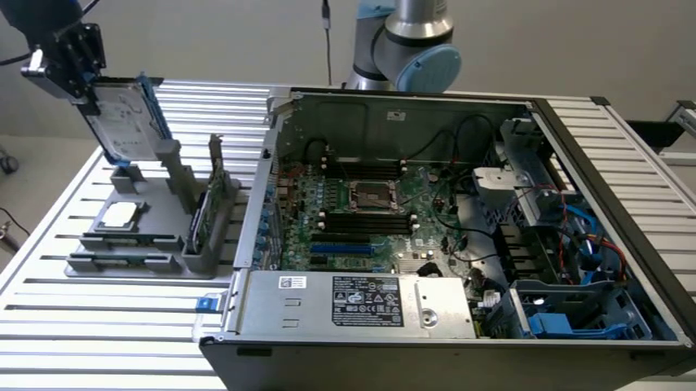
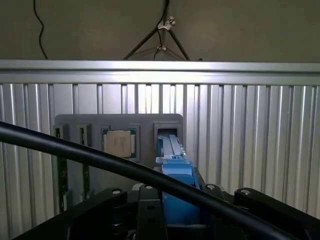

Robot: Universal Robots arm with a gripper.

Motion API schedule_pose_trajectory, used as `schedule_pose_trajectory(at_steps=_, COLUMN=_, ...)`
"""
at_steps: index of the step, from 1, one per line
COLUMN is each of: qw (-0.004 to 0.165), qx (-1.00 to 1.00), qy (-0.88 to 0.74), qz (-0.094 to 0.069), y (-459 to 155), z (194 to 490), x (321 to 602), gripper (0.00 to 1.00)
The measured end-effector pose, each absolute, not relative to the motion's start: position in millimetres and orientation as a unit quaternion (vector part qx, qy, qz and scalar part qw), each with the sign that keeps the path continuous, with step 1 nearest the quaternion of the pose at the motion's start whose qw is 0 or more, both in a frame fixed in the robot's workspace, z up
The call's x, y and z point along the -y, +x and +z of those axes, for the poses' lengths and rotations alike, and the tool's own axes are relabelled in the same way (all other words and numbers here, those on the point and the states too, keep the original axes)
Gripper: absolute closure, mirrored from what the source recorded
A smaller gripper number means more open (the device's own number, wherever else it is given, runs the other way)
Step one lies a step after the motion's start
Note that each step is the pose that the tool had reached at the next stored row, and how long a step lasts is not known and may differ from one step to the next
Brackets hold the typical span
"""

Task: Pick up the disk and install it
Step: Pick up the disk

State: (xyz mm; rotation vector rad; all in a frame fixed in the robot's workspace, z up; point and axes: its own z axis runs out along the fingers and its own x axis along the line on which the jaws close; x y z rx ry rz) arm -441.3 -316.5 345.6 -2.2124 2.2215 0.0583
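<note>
gripper (image 1: 83,81): jaws closed on the disk's top edge
disk (image 1: 123,122): tilted, lower end at grey holder (image 1: 142,248)

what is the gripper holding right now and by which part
The gripper holds the disk by its upper end, closed across the blue frame. The disk stands nearly upright, its lower end at the grey holder.
</note>
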Motion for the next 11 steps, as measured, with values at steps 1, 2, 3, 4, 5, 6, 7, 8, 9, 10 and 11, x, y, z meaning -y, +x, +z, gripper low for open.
schedule_pose_trajectory(at_steps=1, qw=0.003, qx=-0.708, qy=-0.706, qz=0.019, y=-441, z=350, x=316, gripper=0.67)
schedule_pose_trajectory(at_steps=2, qw=0.003, qx=-0.708, qy=-0.706, qz=0.019, y=-441, z=355, x=317, gripper=0.67)
schedule_pose_trajectory(at_steps=3, qw=0.003, qx=-0.708, qy=-0.706, qz=0.019, y=-441, z=359, x=316, gripper=0.67)
schedule_pose_trajectory(at_steps=4, qw=0.003, qx=-0.708, qy=-0.706, qz=0.019, y=-440, z=364, x=317, gripper=0.67)
schedule_pose_trajectory(at_steps=5, qw=0.003, qx=-0.708, qy=-0.706, qz=0.019, y=-439, z=368, x=317, gripper=0.67)
schedule_pose_trajectory(at_steps=6, qw=0.003, qx=-0.708, qy=-0.706, qz=0.019, y=-437, z=373, x=317, gripper=0.67)
schedule_pose_trajectory(at_steps=7, qw=0.003, qx=-0.708, qy=-0.706, qz=0.019, y=-435, z=378, x=317, gripper=0.67)
schedule_pose_trajectory(at_steps=8, qw=0.003, qx=-0.708, qy=-0.706, qz=0.019, y=-433, z=382, x=317, gripper=0.67)
schedule_pose_trajectory(at_steps=9, qw=0.002, qx=-0.708, qy=-0.706, qz=0.019, y=-430, z=386, x=317, gripper=0.67)
schedule_pose_trajectory(at_steps=10, qw=0.002, qx=-0.708, qy=-0.706, qz=0.02, y=-427, z=391, x=317, gripper=0.67)
schedule_pose_trajectory(at_steps=11, qw=0.002, qx=-0.708, qy=-0.706, qz=0.02, y=-424, z=396, x=317, gripper=0.67)
